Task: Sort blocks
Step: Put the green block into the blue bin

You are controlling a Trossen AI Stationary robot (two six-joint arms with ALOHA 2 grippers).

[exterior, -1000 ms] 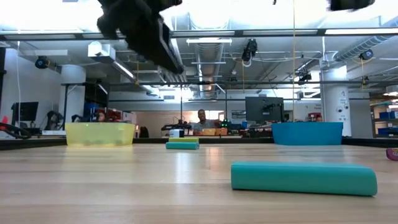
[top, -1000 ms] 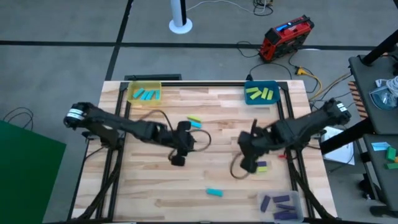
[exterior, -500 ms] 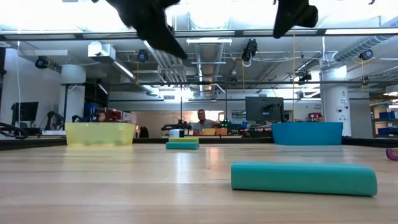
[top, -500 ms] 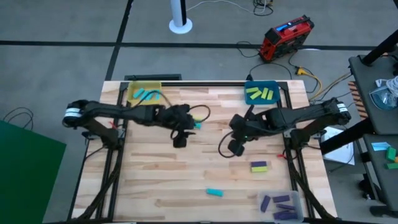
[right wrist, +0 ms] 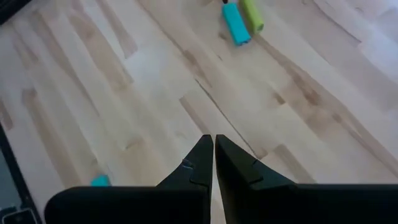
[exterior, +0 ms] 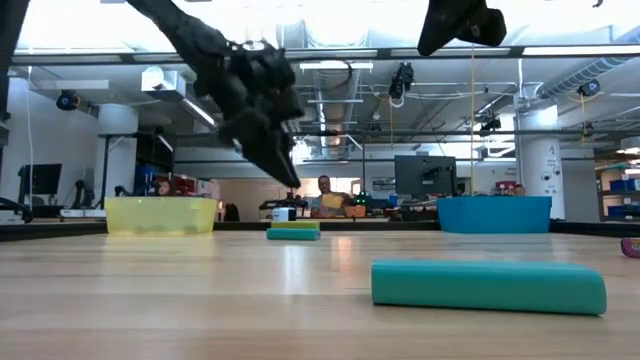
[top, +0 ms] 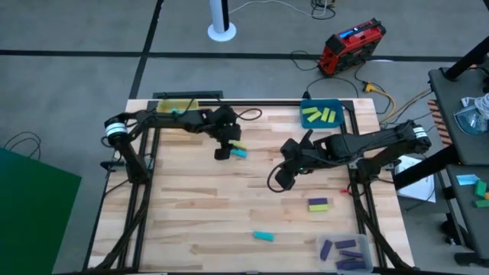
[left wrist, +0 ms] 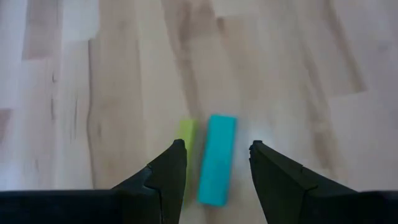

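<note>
From overhead I see my left pincer [top: 222, 153] just beside a cyan block [top: 239, 153] near the tabletop's [top: 191, 214] far side. Its wrist view alone shows the fingers spread apart above that cyan block [left wrist: 217, 159], with a yellow-green block [left wrist: 185, 155] alongside. My right pincer [right wrist: 213, 149], fingers together, hovers mid-tabletop holding nothing.

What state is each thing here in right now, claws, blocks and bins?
Left claw: open, above the cyan block.
Right claw: shut, empty.
Cyan block: lying beside a yellow-green block.
Blue bin: holds yellow-green blocks.
Clear bin: holds purple blocks.
Near cyan block: lying loose.
</note>
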